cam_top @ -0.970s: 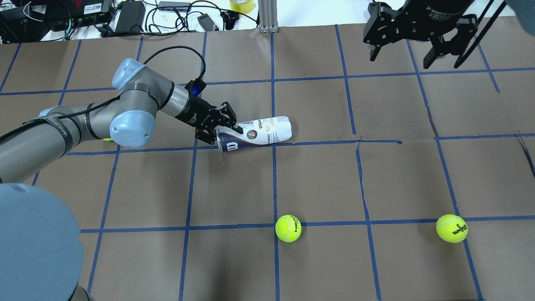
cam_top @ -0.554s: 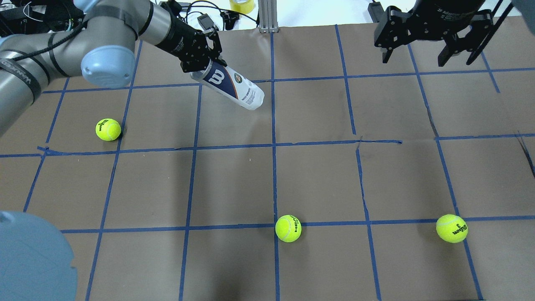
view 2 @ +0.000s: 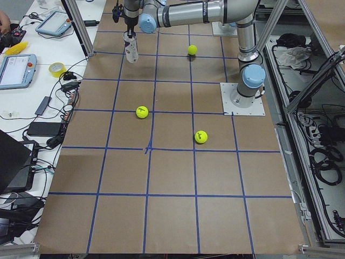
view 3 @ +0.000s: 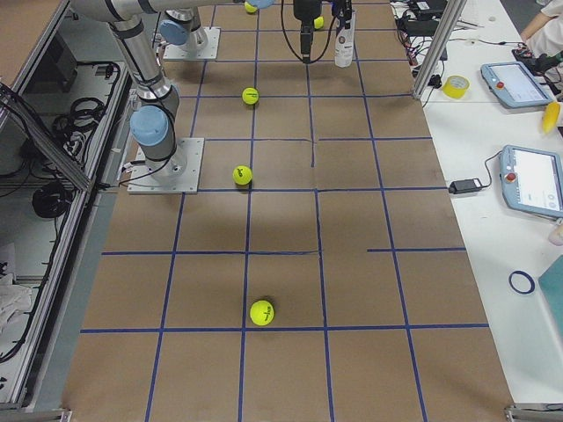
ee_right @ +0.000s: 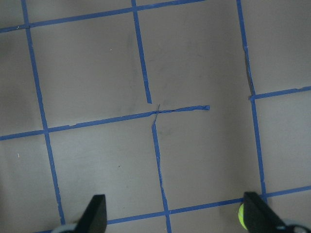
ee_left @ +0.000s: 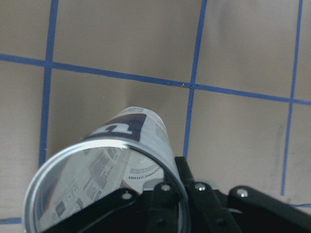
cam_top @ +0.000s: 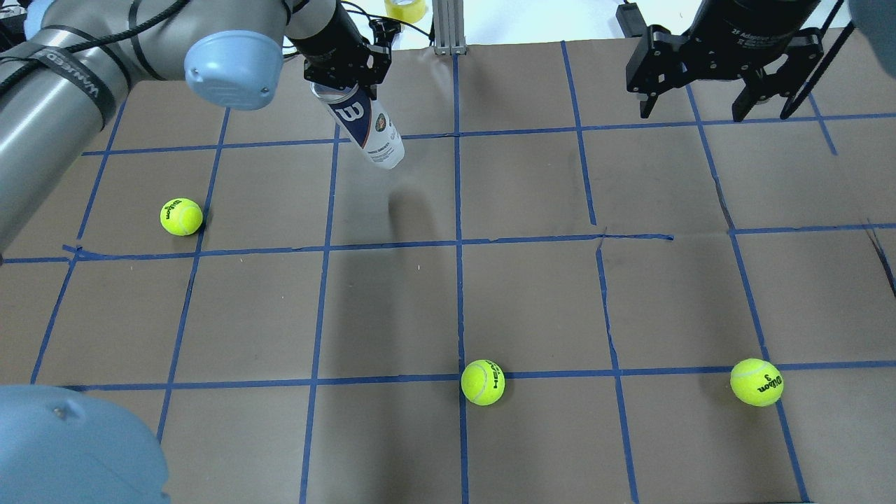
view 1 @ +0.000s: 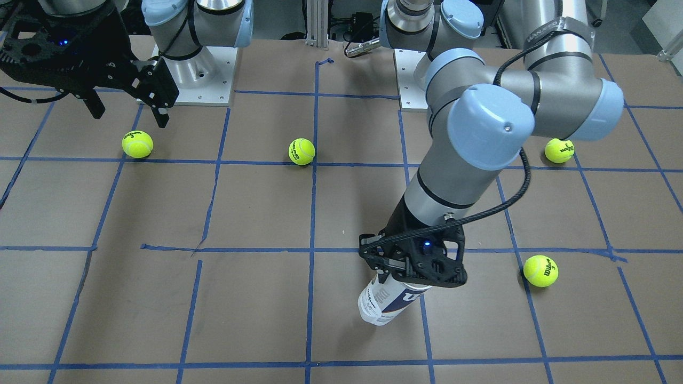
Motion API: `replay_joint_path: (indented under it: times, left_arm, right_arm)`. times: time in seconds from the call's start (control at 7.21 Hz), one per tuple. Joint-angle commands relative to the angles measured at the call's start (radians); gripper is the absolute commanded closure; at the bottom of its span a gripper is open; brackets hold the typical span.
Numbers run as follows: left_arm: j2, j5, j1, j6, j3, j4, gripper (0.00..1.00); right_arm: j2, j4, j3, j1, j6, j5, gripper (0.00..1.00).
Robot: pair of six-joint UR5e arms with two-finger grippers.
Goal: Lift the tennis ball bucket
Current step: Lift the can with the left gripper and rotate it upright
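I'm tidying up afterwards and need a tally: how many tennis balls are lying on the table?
5 tennis balls, 4 of them seen from the front: one near the right gripper, one mid-table, one beside the left arm, one near the held can. The arm could hide more.

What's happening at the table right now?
The left gripper holds the can by its rim end. The can hangs nearly upright, clear of the table, with its shadow apart from it. The right gripper hangs open above the table, holding nothing. Five balls lie loose on the table.
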Motion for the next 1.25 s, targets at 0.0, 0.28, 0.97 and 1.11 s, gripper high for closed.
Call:
replay_joint_path:
  times: [0.0, 0.28, 0.97, 1.11]
  left_arm:
    - [-0.049, 0.059, -0.047, 0.123, 0.002, -0.011, 1.0]
    - [-0.062, 0.059, -0.047, 0.137, 0.0, 0.001, 1.0]
    - [-0.054, 0.054, -0.052, 0.044, -0.023, -0.01, 0.03]
    - [-0.019, 0.059, -0.064, 0.01, -0.015, -0.045, 0.0]
  right_arm:
    - [0.0, -0.003, 0.0, 0.0, -0.003, -0.002, 0.0]
    - [0.0, 0.0, 0.0, 0.0, -0.003, -0.002, 0.0]
    - [0.0, 0.0, 0.002, 0.0, 0.0, -0.002, 0.0]
    - [0.0, 0.0, 0.002, 0.0, 0.0, -0.002, 0.0]
